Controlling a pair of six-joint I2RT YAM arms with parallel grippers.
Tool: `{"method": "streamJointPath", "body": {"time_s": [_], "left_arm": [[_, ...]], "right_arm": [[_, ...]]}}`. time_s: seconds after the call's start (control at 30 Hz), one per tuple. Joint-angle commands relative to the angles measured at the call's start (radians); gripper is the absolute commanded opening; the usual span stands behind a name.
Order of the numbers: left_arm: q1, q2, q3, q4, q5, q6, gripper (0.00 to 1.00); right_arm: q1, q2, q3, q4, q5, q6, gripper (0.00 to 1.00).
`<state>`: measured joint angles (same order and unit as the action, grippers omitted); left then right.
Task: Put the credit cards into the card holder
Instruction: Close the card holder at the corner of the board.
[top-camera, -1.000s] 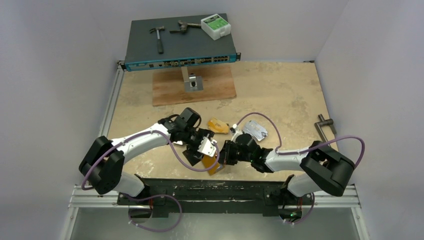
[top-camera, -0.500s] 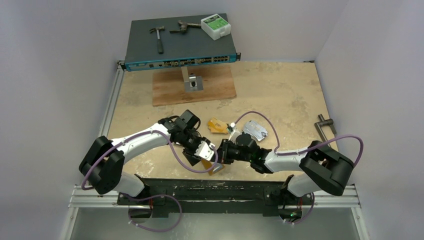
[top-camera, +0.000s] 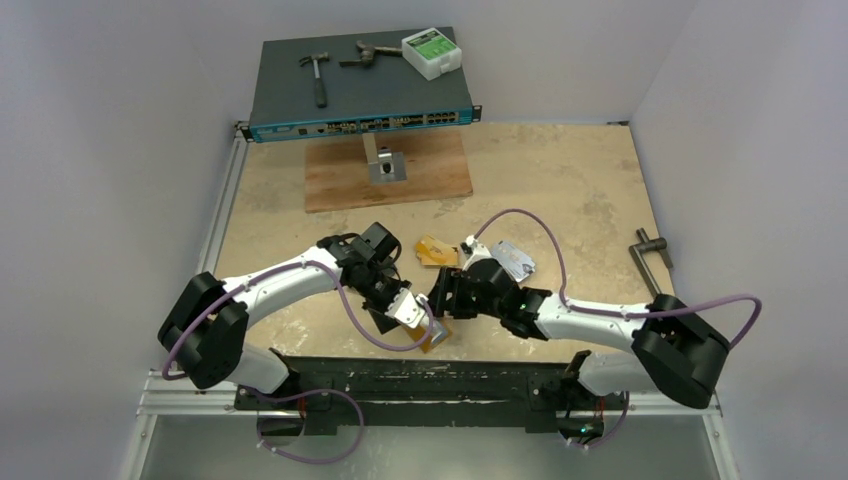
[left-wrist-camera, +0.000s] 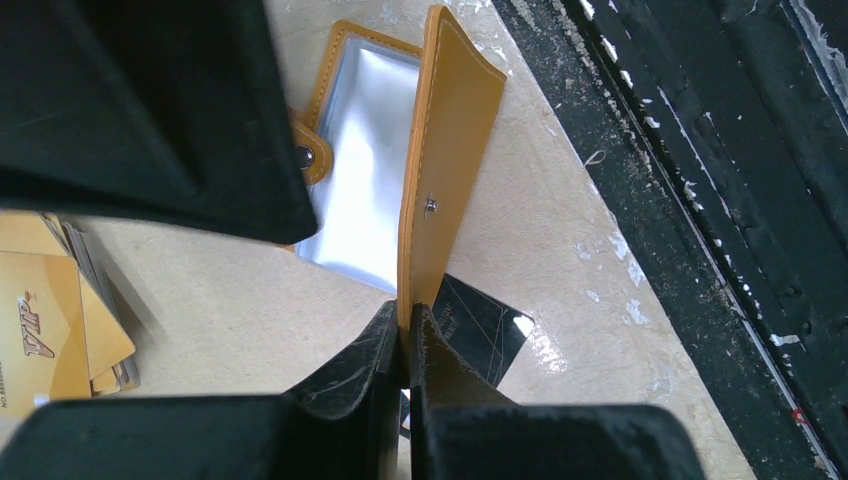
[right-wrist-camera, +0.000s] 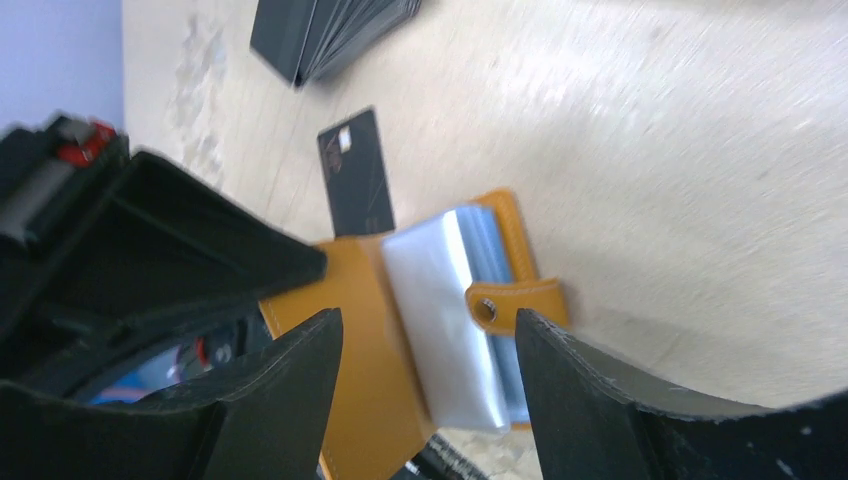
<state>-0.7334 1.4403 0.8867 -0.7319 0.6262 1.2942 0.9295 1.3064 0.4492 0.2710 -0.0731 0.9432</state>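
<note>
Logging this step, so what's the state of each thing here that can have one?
card holder, open, cover held up on edge.
snap tab, unfastened.
left hand, shut on the card holder's cover.
right hand, open at the card holder.
black card, flat on the table, outside the holder.

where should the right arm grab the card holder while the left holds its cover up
Grip the snap tab on the flat half of the card holder, coming from above. It juts past the clear sleeves, giving open jaws an edge to close on, and the left gripper pinches the raised cover.
</note>
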Motion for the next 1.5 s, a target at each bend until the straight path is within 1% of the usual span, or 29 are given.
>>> {"method": "streamJointPath", "body": {"time_s": [0.0,0.07,0.17,0.33,0.63,0.73,0.8,0.97,1.3,1.47], "left_arm": [[-0.004,-0.015,0.030,-0.017,0.039,0.041,0.01],[-0.005,-0.016,0.029,-0.020,0.037,0.046,0.01],[-0.005,-0.019,0.032,-0.021,0.034,0.043,0.00],[-0.005,-0.026,0.028,-0.029,0.031,0.043,0.00],[-0.004,-0.034,0.018,-0.025,0.024,0.039,0.00],[-0.005,-0.035,0.020,-0.028,0.024,0.039,0.00],[-0.004,-0.036,0.019,-0.031,0.025,0.039,0.00],[-0.003,-0.041,0.019,-0.042,0.027,0.039,0.00],[-0.004,-0.044,0.021,-0.070,0.032,0.042,0.00],[-0.004,-0.046,0.023,-0.085,0.033,0.041,0.00]], "right_arm": [[0.003,-0.033,0.118,-0.279,0.237,-0.134,0.66],[0.007,-0.010,0.147,-0.324,0.269,-0.165,0.70],[0.027,0.037,0.175,-0.347,0.293,-0.201,0.72],[0.074,0.109,0.206,-0.358,0.320,-0.234,0.73],[0.149,0.158,0.266,-0.365,0.373,-0.261,0.72],[0.176,0.193,0.287,-0.391,0.403,-0.262,0.72],[0.185,0.224,0.307,-0.431,0.446,-0.245,0.69],[0.192,0.251,0.333,-0.507,0.542,-0.197,0.52],[0.191,0.178,0.314,-0.524,0.643,-0.156,0.39],[0.192,0.179,0.321,-0.526,0.666,-0.151,0.36]]}}
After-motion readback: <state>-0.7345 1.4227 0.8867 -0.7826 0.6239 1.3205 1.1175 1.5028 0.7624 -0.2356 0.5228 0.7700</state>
